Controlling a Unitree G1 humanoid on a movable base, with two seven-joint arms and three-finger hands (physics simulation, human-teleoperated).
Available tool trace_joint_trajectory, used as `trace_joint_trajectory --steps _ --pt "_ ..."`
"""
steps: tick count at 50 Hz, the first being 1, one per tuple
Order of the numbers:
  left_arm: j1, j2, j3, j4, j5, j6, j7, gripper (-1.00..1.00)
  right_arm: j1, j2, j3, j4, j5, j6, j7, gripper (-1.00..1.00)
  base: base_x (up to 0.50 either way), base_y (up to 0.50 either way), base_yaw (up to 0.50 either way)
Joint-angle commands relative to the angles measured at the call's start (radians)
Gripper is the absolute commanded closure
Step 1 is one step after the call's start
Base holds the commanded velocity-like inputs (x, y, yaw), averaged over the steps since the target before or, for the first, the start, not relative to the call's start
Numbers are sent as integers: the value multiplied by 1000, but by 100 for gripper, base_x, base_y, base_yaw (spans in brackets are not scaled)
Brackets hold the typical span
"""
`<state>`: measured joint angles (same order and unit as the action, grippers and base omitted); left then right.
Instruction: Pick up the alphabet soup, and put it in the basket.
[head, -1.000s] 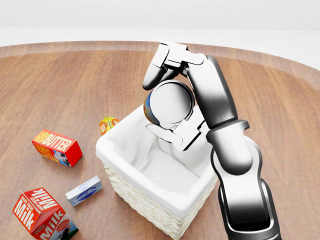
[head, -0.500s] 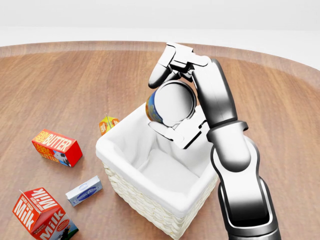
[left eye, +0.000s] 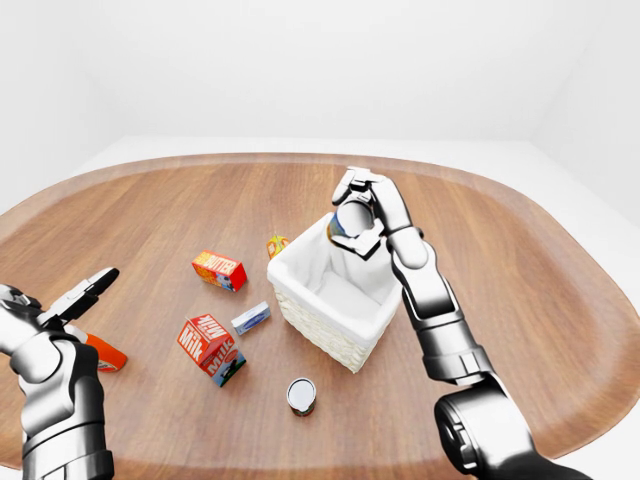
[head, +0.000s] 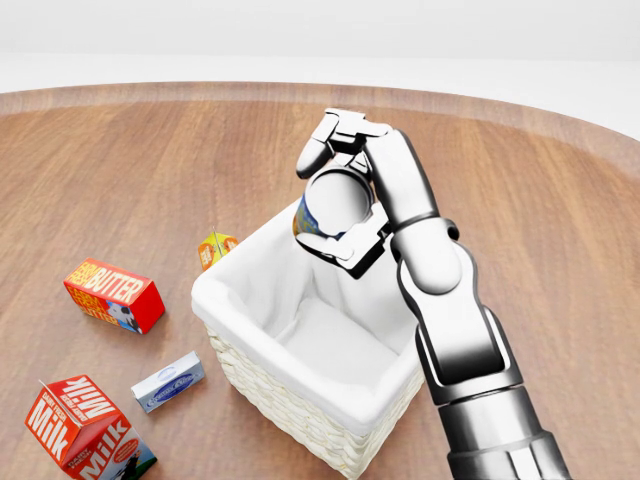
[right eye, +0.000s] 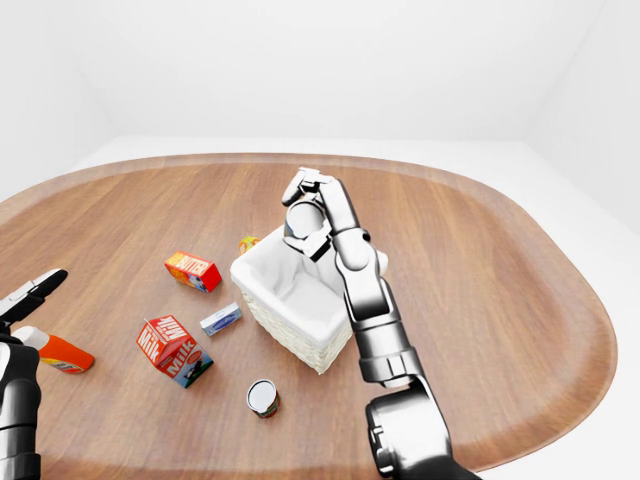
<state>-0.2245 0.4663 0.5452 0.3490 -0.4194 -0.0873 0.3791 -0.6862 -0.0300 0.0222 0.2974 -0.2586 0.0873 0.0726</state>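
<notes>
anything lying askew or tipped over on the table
Nothing spilled or damaged. The red milk carton stands upright on the wooden table, and the orange bottle lies flat near the left edge. The right hand holds the alphabet soup can tilted above the white-lined wicker basket.

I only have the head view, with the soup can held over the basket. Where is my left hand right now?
Observer: Your left hand is at the lower left of the left-eye view, fingers open, holding nothing, well apart from the basket.
Operator: Is anything on the table below the basket that I can't see?
Observer: Yes, a second can stands upright there, not touching the basket.
Operator: Anything near the left arm?
Observer: An orange bottle lies on its side beside it.
</notes>
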Motion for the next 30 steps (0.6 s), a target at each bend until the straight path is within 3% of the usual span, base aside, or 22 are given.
trace_joint_trajectory --steps 1,30 --pt "-1 1 -2 0 0 0 3 -100 -41 13 21 94 -31 0 -27 100 0 0 0" --pt "2 -1 1 -6 1 0 -1 -100 -108 7 -8 509 -25 0 -76 100 0 0 0"
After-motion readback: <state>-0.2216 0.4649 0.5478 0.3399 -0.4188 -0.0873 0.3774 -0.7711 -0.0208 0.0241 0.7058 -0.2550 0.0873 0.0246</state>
